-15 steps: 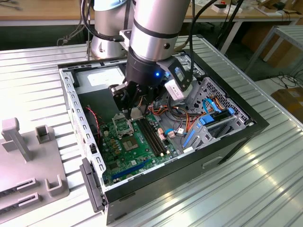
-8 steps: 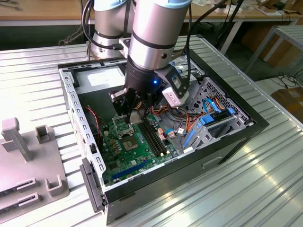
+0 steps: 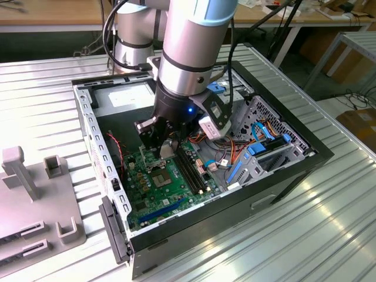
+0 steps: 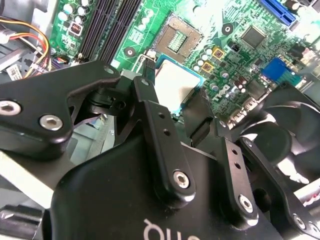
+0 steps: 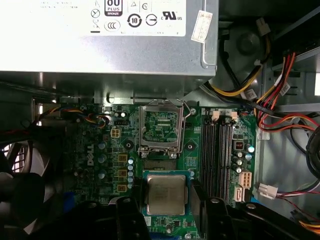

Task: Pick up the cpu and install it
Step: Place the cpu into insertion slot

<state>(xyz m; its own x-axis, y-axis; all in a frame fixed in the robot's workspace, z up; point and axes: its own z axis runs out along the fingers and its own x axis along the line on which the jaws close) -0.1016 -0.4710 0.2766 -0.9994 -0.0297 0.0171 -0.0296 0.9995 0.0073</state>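
In the first wrist view the tool (image 5: 167, 185) is clamped on the cpu (image 5: 166, 195) by two opposite edges — chip held flat above the green board (image 5: 100, 160), just beside the open socket (image 5: 160, 127).

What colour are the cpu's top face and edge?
The cpu has a silvery-grey metal face with a green rim, clearest in the first wrist view.

The square metal-framed socket (image 5: 160, 127) sits on the green circuit board (image 5: 107, 150), inside the open black metal computer case (image 3: 317, 154) on the ribbed metal table (image 3: 305, 235). The long black memory slots (image 5: 220, 155) run just beside the socket, and the round black fan (image 5: 20, 185) lies on its opposite side. The grey metal power supply box (image 5: 110, 45) stands near the socket, past the board's edge. The small silvery square cpu (image 5: 165, 194) hangs above the board near the socket, between the fingers of the black gripper (image 5: 166, 200).
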